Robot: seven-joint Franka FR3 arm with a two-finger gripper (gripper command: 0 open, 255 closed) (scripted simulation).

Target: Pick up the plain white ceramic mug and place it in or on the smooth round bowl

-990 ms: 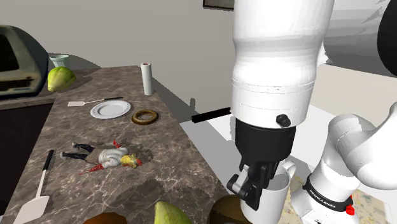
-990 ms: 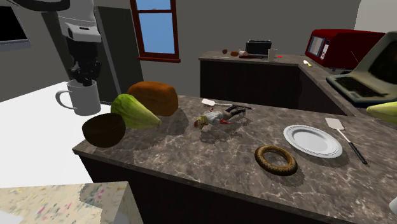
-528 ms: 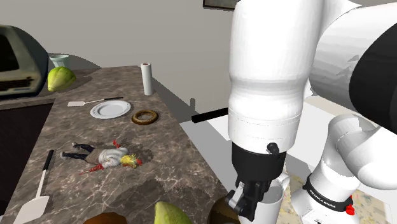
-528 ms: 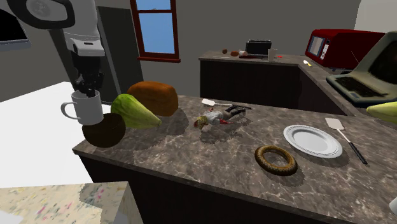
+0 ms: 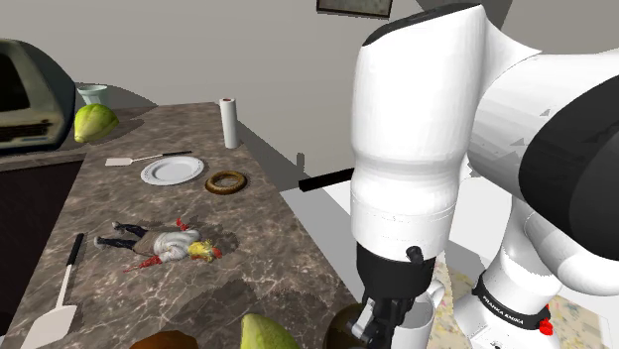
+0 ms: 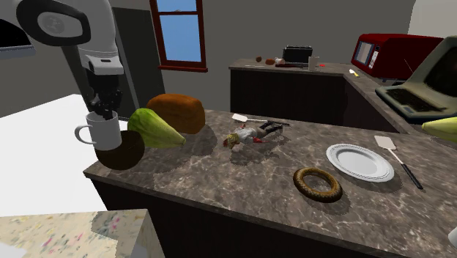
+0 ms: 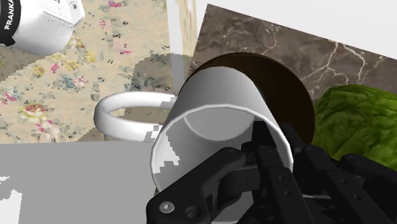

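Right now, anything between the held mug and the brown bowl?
No. In the wrist view the white mug, clasped by the gripper, hangs over the dark bowl at its edge, with nothing between them.

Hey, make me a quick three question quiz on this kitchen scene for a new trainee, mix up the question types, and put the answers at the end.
1. True or false: the hand is open and empty.
2. Which thing lies right beside the dark brown bowl on the counter? A) a spatula B) a green vegetable C) a paper roll
3. Fill in: the brown ring lies next to the white ____.

Key
1. False: it is shut on the rim of the white mug.
2. B
3. plate
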